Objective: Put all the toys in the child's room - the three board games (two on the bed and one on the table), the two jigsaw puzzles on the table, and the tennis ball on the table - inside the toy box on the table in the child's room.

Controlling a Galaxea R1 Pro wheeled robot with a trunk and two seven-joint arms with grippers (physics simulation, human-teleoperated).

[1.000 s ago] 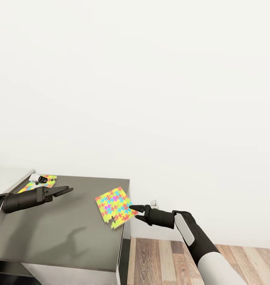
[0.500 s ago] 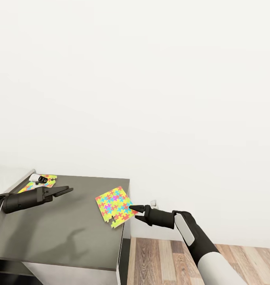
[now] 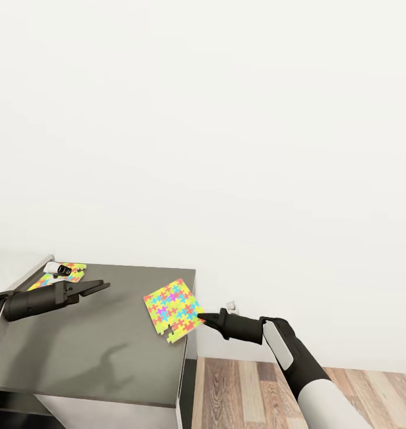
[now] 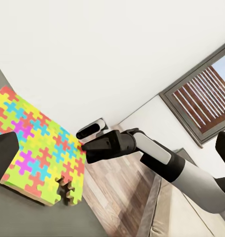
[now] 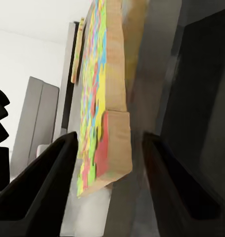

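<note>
Lying flat on the dark-grey wing of the table (image 3: 96,345), the nearer jigsaw puzzle (image 3: 172,310) sits at the wing's far right corner, one edge reaching slightly past the table edge. The right gripper (image 3: 204,318) is level with that overhanging corner, its tips just beside the puzzle; in the right wrist view its two dark fingers (image 5: 40,195) are spread, one on each side of the puzzle's cardboard edge (image 5: 110,118), with a gap between pad and board on both sides, so nothing is pinched. In the left wrist view the same gripper (image 4: 87,146) points at the puzzle's (image 4: 38,148) corner. The left gripper (image 3: 100,286) hovers above the wing's left part, well apart from this puzzle, fingers spread open with a wide gap between them, empty. A second jigsaw puzzle (image 3: 65,273) lies at the far left of the table, partly behind the left arm. Beyond the table are a white wall and a wood-plank floor (image 3: 322,393).
</note>
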